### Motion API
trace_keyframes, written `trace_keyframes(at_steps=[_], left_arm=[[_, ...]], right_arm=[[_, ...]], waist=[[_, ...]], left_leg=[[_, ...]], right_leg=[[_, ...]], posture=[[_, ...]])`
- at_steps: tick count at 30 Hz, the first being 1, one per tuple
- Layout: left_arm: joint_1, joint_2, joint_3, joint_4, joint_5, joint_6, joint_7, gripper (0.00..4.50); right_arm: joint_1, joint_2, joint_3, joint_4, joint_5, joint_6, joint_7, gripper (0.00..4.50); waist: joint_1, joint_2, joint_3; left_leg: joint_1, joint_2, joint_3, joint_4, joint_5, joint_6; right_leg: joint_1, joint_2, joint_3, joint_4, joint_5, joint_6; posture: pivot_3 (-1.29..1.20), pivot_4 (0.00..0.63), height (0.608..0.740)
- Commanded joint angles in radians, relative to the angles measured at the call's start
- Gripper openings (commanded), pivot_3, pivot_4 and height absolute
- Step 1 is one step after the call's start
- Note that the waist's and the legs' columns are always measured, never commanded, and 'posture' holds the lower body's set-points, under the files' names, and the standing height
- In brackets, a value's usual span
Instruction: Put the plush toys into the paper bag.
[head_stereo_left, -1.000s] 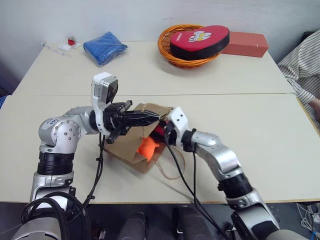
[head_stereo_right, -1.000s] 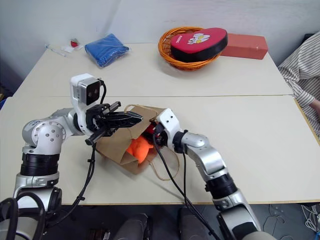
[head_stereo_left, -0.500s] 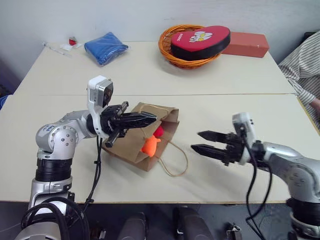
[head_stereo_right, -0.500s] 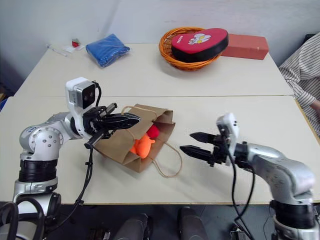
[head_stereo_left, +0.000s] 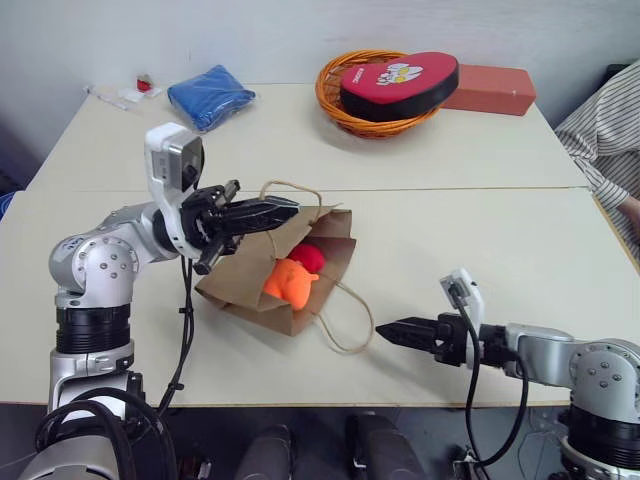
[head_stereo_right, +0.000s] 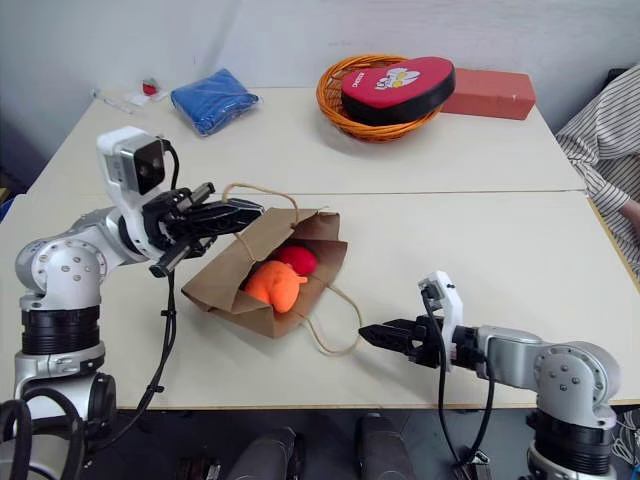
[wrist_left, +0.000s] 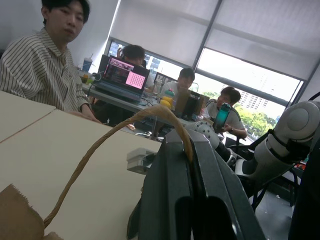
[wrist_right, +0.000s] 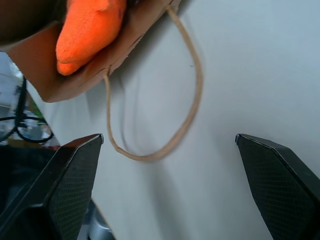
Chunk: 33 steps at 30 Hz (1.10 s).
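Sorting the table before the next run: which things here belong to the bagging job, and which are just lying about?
Job: paper bag; orange plush toy; red plush toy.

Lying about: wicker basket, heart cushion, blue cloth, red box.

Heart cushion (head_stereo_left: 400, 80) in wicker basket (head_stereo_left: 335, 105), blue cloth (head_stereo_left: 210, 95)

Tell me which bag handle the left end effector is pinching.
The upper handle, lifted off the table by the left end effector; the other handle lies slack on the table, toward the right end effector.
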Motion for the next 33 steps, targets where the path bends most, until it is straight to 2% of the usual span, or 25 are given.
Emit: trace_keyframes(at_steps=[1,4,7,12,14,19,28,31,33], left_arm=[[-0.003,-0.002,0.006,-0.032,-0.029,0.004,0.005,0.0],[-0.002,-0.008,0.007,-0.038,-0.032,0.006,0.013,0.0],[0.003,-0.012,0.012,-0.044,-0.036,0.009,0.023,0.0],[0.01,-0.008,0.018,-0.05,-0.04,0.008,0.03,0.0],[0.011,-0.003,0.021,-0.052,-0.042,0.008,0.031,0.0],[0.015,0.001,0.022,-0.052,-0.045,0.006,0.034,0.0],[0.012,-0.016,0.011,-0.055,-0.042,-0.005,0.038,0.0],[0.014,-0.021,0.008,-0.056,-0.04,-0.007,0.038,0.0],[0.014,-0.024,0.007,-0.058,-0.041,-0.007,0.04,0.0]], right_arm=[[-0.023,0.072,0.037,0.031,0.057,0.039,-0.077,4.33],[-0.052,0.126,0.035,0.063,0.091,0.039,-0.142,4.33],[-0.087,0.175,0.02,0.095,0.125,0.039,-0.195,3.78],[-0.094,0.152,0.013,0.106,0.212,0.039,-0.25,2.16],[-0.085,0.107,-0.004,0.098,0.257,0.039,-0.269,1.52],[-0.016,-0.06,0.004,0.097,0.434,-0.017,-0.306,1.52],[0.093,-0.288,0.163,0.096,0.689,-0.222,-0.463,1.52],[0.091,-0.322,0.279,0.098,0.749,-0.292,-0.549,1.52],[0.065,-0.296,0.337,0.101,0.744,-0.34,-0.586,1.52]], waist=[[-0.004,0.0,0.0],[-0.008,0.0,0.0],[-0.007,0.0,0.0],[-0.005,0.0,0.0],[-0.004,0.0,0.0],[-0.005,0.0,0.0],[-0.005,0.0,0.0],[-0.005,-0.001,0.001],[-0.005,-0.001,0.001]], left_leg=[[0.0,0.0,0.0,0.0,0.0,0.0],[0.0,0.0,0.0,0.0,0.0,0.0],[0.0,0.0,0.0,0.0,0.0,0.0],[0.0,0.0,0.0,0.0,0.0,0.0],[0.0,0.0,0.0,0.0,0.0,0.0],[-0.001,0.0,0.0,0.0,0.0,0.0],[-0.001,0.0,0.001,0.0,0.0,0.001],[-0.001,0.0,0.001,0.001,0.0,0.001],[-0.001,0.0,0.001,0.001,0.0,0.001]], right_leg=[[0.0,0.0,0.0,0.0,0.0,0.0],[0.0,0.0,0.0,0.0,0.0,0.0],[-0.001,0.0,0.0,0.001,0.0,0.0],[-0.001,0.0,0.0,0.0,0.0,0.0],[-0.001,0.0,0.0,0.0,0.0,0.0],[0.0,-0.001,0.0,-0.001,0.0,0.0],[0.0,0.0,0.0,-0.001,0.0,0.0],[0.001,-0.001,0.0,-0.002,0.0,0.0],[0.001,-0.001,0.0,-0.002,0.0,0.0]], posture=[[0.0,0.15,0.74],[0.0,0.15,0.74],[0.0,0.15,0.74],[0.0,0.15,0.74],[0.0,0.15,0.74],[0.0,0.15,0.74],[0.0,0.15,0.74],[0.0,0.15,0.74],[0.0,0.15,0.74]])
